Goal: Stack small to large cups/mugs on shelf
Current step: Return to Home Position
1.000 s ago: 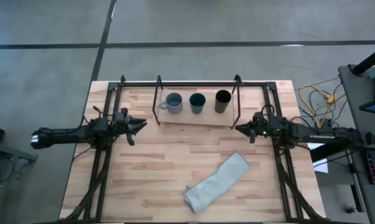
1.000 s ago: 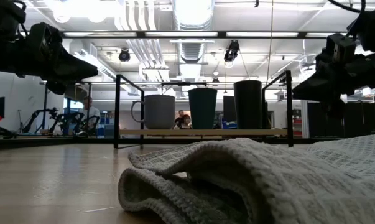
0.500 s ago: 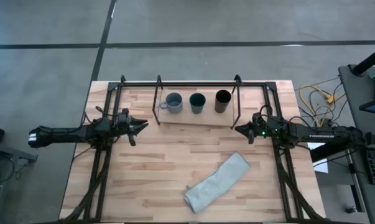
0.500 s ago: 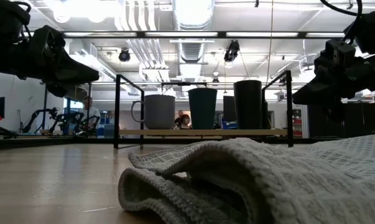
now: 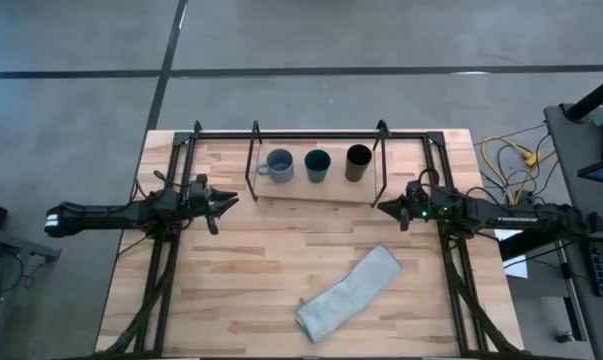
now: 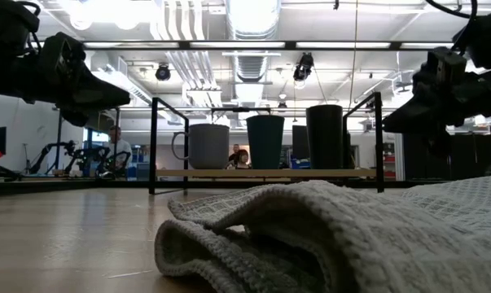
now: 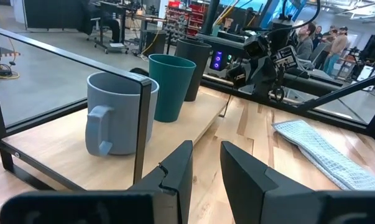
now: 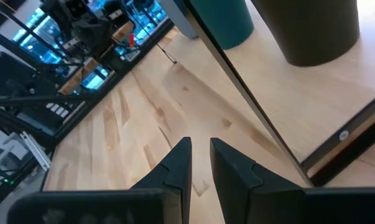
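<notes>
Vs 1 s ago: the left gripper (image 5: 224, 200) sits a touch lower in the low view and the right gripper (image 5: 383, 208) has barely shifted. Cups, shelf and cloth are unchanged.

The shelf (image 5: 311, 191) is at 12 o'clock on the tabletop (image 5: 241, 270), near the far edge. Three vessels stand upright on it in a row, apart from each other:
- the grey-blue mug (image 5: 279, 164) is at the 9 o'clock end, handle pointing to 9
- the dark teal cup (image 5: 318, 163) is in the middle
- the taller black cup (image 5: 358, 160) is at the 3 o'clock end

The left gripper hangs above the table just off the shelf's 9 o'clock end, aimed toward 3. Its fingers (image 7: 180, 169) are nearly together with a slim gap and hold nothing.

The right gripper hangs just off the shelf's 3 o'clock end, aimed toward 9. Its fingers (image 8: 178, 163) are likewise almost closed and hold nothing. Neither gripper touches the shelf or a cup.

The grey-green cloth (image 5: 351, 292) lies folded in a strip at about 5 o'clock from table centre, well apart from the shelf.

A person (image 6: 115, 145) shows in the room behind.
</notes>
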Motion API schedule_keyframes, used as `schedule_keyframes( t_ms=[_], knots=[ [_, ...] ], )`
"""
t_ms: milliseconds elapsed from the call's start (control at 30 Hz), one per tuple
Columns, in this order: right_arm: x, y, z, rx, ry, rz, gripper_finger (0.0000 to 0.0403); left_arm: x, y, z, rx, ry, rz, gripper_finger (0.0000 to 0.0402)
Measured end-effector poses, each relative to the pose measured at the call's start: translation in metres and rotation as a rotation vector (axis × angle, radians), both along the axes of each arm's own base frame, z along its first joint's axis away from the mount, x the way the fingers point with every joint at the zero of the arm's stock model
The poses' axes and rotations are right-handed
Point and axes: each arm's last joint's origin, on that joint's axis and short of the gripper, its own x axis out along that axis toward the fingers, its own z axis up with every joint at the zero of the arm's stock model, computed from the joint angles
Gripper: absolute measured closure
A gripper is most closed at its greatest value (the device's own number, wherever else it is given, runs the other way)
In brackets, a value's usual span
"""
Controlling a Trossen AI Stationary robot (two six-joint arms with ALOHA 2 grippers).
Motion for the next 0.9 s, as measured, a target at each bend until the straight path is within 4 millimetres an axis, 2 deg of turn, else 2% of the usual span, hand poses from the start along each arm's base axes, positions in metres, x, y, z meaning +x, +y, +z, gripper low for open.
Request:
schedule_keyframes(
  t_ms=[333, 633, 900],
  knots=[
    [-0.007, 0.001, 0.014, -0.024, -0.152, 0.0, 0.0349, -0.002, 0.0, 0.003, 0.003, -0.036, 0.0, 0.0333],
    [-0.014, 0.002, 0.025, -0.044, -0.282, 0.0, 0.0349, -0.013, -0.001, 0.019, 0.016, -0.22, 0.0, 0.0333],
    [-0.016, 0.003, 0.029, -0.052, -0.335, -0.001, 0.0349, -0.012, -0.001, 0.019, 0.016, -0.226, -0.001, 0.0333]
  ],
)
